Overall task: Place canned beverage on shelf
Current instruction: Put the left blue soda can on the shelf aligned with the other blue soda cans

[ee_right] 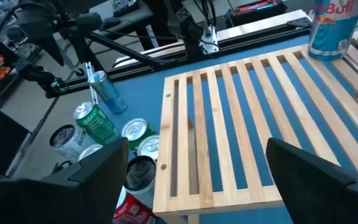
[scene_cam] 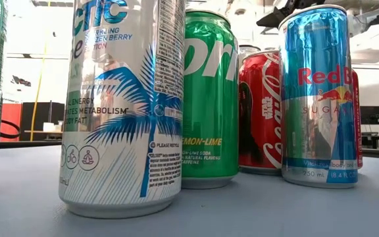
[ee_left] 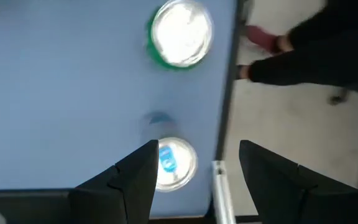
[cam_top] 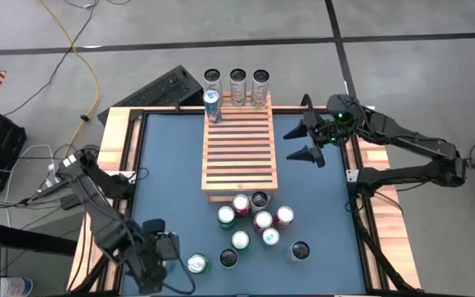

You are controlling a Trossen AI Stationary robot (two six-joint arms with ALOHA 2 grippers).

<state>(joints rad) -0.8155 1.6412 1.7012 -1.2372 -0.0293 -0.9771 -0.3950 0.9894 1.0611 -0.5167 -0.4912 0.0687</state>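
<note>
From above, the left gripper was seen well above the near-left corner of the blue-topped desk, its jaws apart above a slim silver can with a blue tab; nothing was clamped. The light-brown slatted wooden shelf lay at the middle of the desk with one blue-and-silver can standing at its far-left corner. The right gripper was held to the right of the shelf, jaws wide apart and empty.

In the low view, only a white can with a blue palm print and its neighbours were shown; shelf and arms were cut off, so nothing of the approach could be checked there.

In the left wrist view, the silver can top sat off-centre well below one finger, close to the desk's edge. Closure from there would have met only air above the can. The can's side was hidden.

In the right wrist view, the blue-and-silver can was seen on the shelf's slats, with the clustered cans partly cut off behind a finger.
</note>
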